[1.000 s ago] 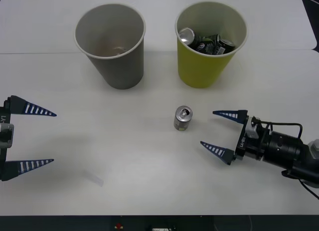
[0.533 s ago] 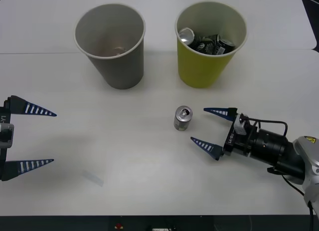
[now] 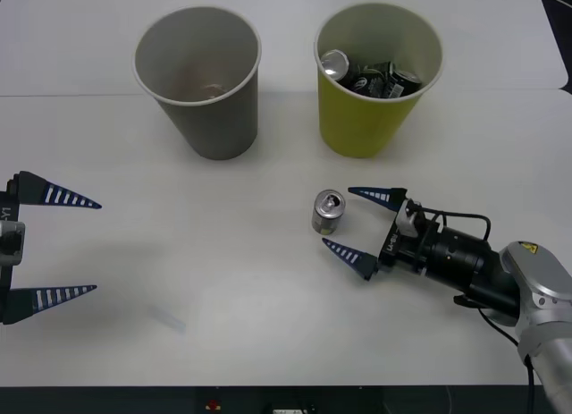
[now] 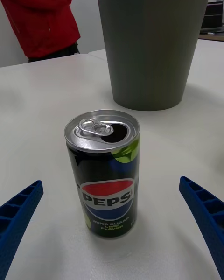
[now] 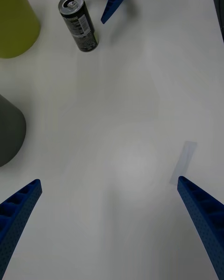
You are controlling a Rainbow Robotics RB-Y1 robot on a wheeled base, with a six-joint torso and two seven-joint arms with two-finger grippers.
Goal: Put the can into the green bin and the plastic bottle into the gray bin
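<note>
The can (image 3: 328,212) stands upright on the white table, dark with a Pepsi logo (image 4: 106,173) and an opened silver top. My right gripper (image 3: 357,222) is open just to its right, its blue fingertips (image 3: 343,250) level with the can but not touching it. Behind stand the green bin (image 3: 371,79), holding several dark cans, and the gray bin (image 3: 202,81). My left gripper (image 3: 54,246) hangs open at the table's left edge, far from the can (image 5: 78,23). The plastic bottle is out of view.
A small clear strip (image 3: 167,318) lies on the table near the front left. A person in a red top (image 4: 42,16) stands beyond the left end of the table. Open tabletop (image 3: 223,271) lies between the two grippers.
My right gripper has slid left across the table toward the can, its open fingers now reaching alongside it. The left gripper and the can have not moved.
</note>
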